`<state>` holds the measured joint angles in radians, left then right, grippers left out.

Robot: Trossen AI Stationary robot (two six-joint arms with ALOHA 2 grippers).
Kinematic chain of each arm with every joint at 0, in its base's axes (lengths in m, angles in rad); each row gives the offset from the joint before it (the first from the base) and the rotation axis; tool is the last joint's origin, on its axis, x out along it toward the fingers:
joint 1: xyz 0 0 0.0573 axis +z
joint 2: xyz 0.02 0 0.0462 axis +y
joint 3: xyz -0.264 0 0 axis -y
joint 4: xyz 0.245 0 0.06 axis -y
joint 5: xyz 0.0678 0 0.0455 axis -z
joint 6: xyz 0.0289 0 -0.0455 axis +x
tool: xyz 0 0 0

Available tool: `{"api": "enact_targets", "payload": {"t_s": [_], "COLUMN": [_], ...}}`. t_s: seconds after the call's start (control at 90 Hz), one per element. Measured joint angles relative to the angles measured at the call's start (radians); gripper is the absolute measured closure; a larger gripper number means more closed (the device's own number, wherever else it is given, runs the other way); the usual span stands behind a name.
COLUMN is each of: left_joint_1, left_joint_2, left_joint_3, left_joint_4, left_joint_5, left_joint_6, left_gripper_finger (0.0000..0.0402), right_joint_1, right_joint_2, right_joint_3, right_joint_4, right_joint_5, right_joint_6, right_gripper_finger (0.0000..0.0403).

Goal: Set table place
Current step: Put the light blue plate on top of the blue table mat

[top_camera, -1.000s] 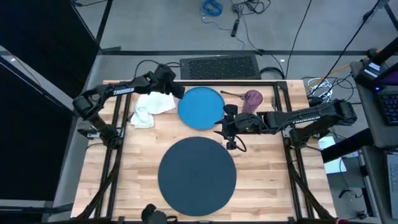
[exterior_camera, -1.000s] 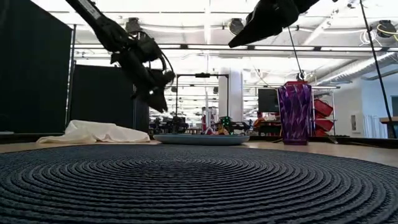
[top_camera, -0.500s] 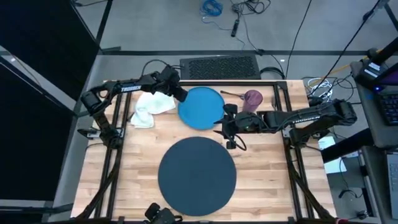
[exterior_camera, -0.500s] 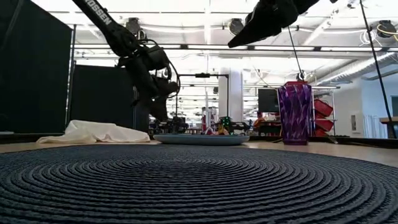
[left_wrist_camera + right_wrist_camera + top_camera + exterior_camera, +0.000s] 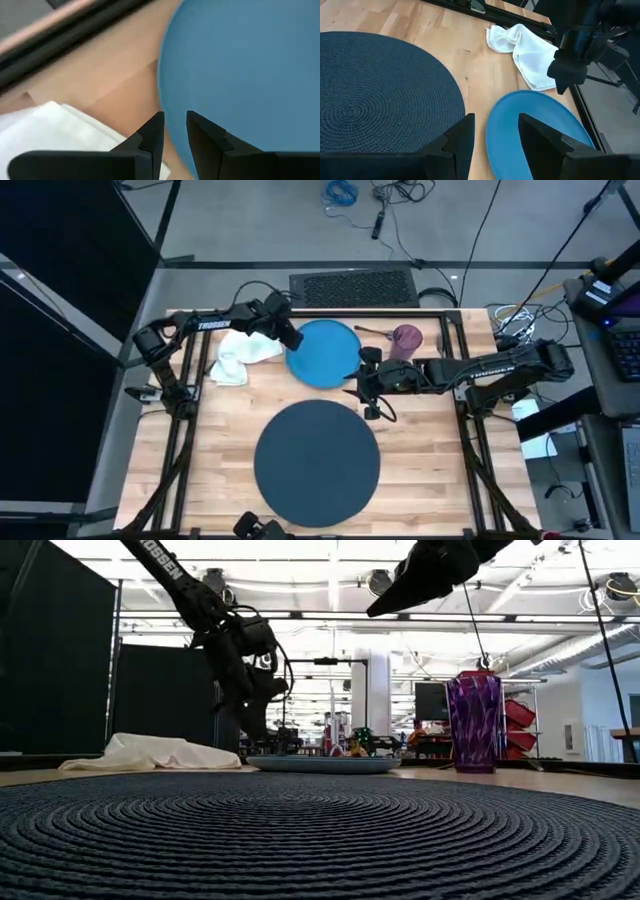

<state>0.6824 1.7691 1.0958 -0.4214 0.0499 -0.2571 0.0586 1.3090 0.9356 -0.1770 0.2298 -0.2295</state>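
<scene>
Plate [image 5: 325, 353] between napkin [image 5: 240, 355] and cup [image 5: 406, 341] (mat [image 5: 317, 461] nearer).

Navy mat [image 5: 317, 463], concentric ribbing; bright blue plate [image 5: 323, 353]; white napkin [image 5: 243, 354]; cup [image 5: 473, 723] purple, seemingly faceted.

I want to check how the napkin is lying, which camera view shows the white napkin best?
The right wrist view: the napkin lies crumpled on the table, whole. The high view shows it small, by the left gripper; the low view only edge-on; the left wrist view just a corner.
</scene>
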Motion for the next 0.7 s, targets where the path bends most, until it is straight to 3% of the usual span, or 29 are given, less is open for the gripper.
{"api": "enact_targets", "payload": {"t_s": [0.278,0.7], "left_joint_1": [-0.026,-0.044], "left_joint_2": [0.076,0.09], "left_joint_3": [0.0,0.0], "left_joint_4": [-0.022,-0.005], "left_joint_5": [0.005,0.032], "left_joint_6": [-0.021,0.007], "left_gripper_finger": [0.0333,0.0336], "right_joint_1": [0.0,0.0], "right_joint_2": [0.0,0.0], "right_joint_3": [0.0,0.0], "right_joint_4": [0.001,0.0], "right_joint_5": [0.0,0.0], "right_joint_6": [0.0,0.0], "right_gripper_finger": [0.0264,0.0264]}}
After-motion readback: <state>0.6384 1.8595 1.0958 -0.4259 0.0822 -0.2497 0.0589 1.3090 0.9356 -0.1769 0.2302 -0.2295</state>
